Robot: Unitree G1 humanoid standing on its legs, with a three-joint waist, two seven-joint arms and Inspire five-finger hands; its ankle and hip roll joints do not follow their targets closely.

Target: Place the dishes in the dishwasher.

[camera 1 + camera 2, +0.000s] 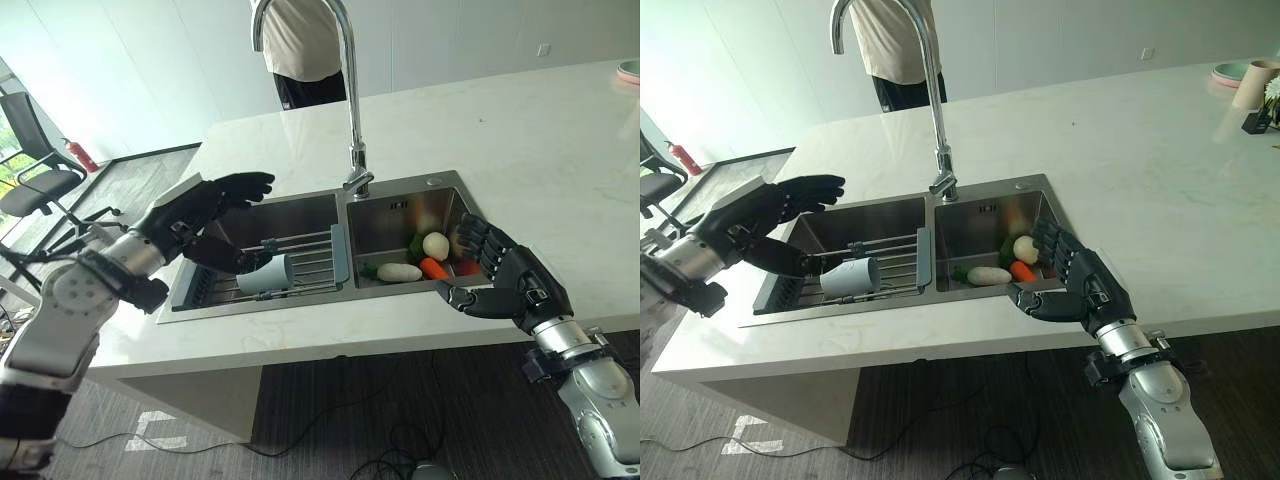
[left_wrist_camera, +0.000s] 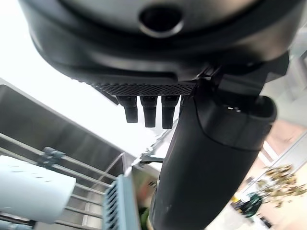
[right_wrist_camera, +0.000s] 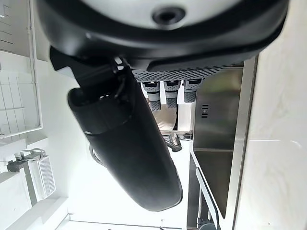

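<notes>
We look down on a white marble-look counter (image 1: 560, 170) with a double stainless-steel sink (image 1: 300, 215) set into it and a tall chrome tap (image 1: 352, 120) rising between the two basins. The task's thing, a pale blue-white cup (image 1: 265, 276), lies on its side on a wire rack (image 1: 310, 262) in the basin on the robot's left, near the front wall of the sink. Its long axis runs roughly across the view, with its open mouth facing the right-hand basin. Our left hand (image 1: 205, 212) hovers just above and behind the cup, fingers straight and spread wide, thumb reaching down toward it, holding nothing. We cannot tell whether the thumb tip touches the cup. Our right hand (image 1: 505, 275) hangs over the front edge of the other basin, also open and empty, beside a heap of vegetables (image 1: 425, 258): a white oblong one, an orange one, a pale round one and something green. The left hand is clearly the nearer one; the cup lies below and slightly toward the robot from its palm, so we judge a short downward reach would close on it. A person (image 1: 300, 45) stands beyond the counter.
</notes>
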